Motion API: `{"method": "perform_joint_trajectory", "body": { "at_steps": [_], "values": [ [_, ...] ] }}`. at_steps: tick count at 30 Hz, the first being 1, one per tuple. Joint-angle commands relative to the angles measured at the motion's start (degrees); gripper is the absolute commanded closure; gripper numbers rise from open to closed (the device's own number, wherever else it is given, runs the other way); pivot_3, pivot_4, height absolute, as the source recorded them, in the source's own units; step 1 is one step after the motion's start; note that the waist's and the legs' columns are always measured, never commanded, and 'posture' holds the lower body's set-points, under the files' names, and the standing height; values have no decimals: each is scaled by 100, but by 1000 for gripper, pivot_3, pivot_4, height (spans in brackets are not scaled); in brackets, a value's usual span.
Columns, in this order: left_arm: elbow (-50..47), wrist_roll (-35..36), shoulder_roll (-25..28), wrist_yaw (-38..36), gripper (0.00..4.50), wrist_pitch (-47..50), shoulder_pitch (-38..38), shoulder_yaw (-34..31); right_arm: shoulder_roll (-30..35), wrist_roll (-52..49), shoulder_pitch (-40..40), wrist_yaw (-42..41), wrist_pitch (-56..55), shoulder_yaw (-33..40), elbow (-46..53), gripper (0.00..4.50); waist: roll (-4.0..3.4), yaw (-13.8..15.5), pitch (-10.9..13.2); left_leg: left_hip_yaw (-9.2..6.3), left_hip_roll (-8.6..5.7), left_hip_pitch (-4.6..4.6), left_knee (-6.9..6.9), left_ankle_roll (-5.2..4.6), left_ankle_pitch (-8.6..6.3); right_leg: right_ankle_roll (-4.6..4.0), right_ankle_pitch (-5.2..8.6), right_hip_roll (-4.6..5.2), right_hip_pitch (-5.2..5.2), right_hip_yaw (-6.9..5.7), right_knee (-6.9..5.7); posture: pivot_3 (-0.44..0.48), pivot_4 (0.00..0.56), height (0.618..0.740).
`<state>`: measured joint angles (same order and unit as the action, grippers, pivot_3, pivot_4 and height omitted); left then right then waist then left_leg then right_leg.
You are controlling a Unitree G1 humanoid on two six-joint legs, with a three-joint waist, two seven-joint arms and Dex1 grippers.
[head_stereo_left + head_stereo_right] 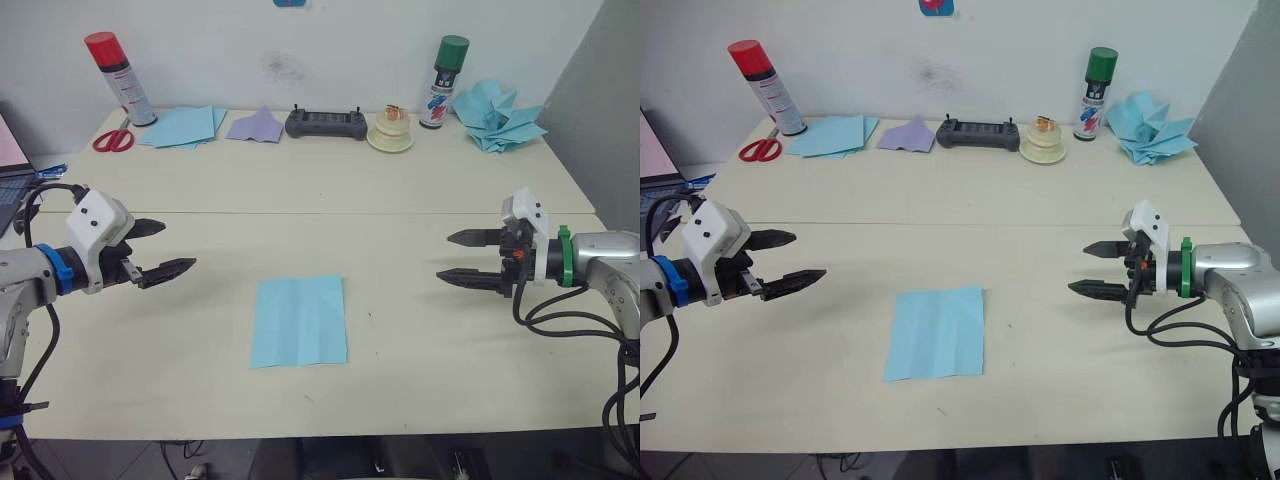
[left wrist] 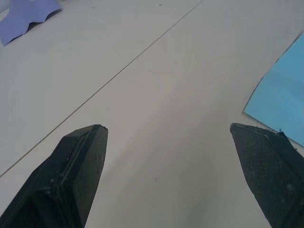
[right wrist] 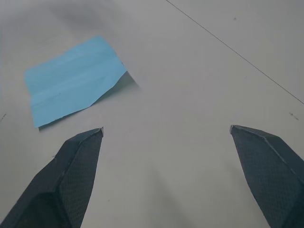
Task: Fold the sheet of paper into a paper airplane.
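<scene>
A light-blue sheet of paper [image 1: 299, 321] lies flat near the middle of the bench's [image 1: 420, 190] front edge, faintly creased, one corner lifting slightly. Your left gripper [image 1: 160, 250] hovers toward the left edge, your right gripper [image 1: 462, 257] toward the right edge, both well apart from the sheet, jaws spread and empty. Expect the paper to be very light, limp and prone to sliding on the smooth top. Try pinning it with one gripper and pinching the raised corner or an edge.
</scene>
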<state>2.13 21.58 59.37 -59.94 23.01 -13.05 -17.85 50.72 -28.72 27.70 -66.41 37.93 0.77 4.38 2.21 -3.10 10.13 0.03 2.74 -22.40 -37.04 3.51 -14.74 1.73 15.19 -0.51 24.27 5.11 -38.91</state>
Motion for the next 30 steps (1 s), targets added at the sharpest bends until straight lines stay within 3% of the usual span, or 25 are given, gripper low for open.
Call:
{"method": "perform_joint_trajectory", "body": {
  "at_steps": [1,21,24,30],
  "values": [
    [-11,17,93,-34,0,-12,-161,-36,54,-11,-6,-60,-102,118,38,17,0,1,0,0,0,0,0,0,0,0,0,0,0,0,0,0,150,740],
    [-303,475,-38,-534,0,499,-196,178,100,116,-95,-106,-210,53,77,17,0,-2,0,-2,0,0,-2,0,0,0,0,0,0,-2,-4,0,150,740],
    [-585,604,-142,-571,587,612,-90,235,49,242,-155,-86,-340,-52,111,0,0,-2,0,-1,0,0,-3,0,0,0,0,0,-1,0,-4,0,150,740],
    [-1430,608,-808,-74,2362,799,225,739,-367,465,-186,231,-489,-354,223,0,1,0,-1,-2,0,2,-4,0,0,0,-1,-1,-3,1,-7,0,150,740]
  ]
}}
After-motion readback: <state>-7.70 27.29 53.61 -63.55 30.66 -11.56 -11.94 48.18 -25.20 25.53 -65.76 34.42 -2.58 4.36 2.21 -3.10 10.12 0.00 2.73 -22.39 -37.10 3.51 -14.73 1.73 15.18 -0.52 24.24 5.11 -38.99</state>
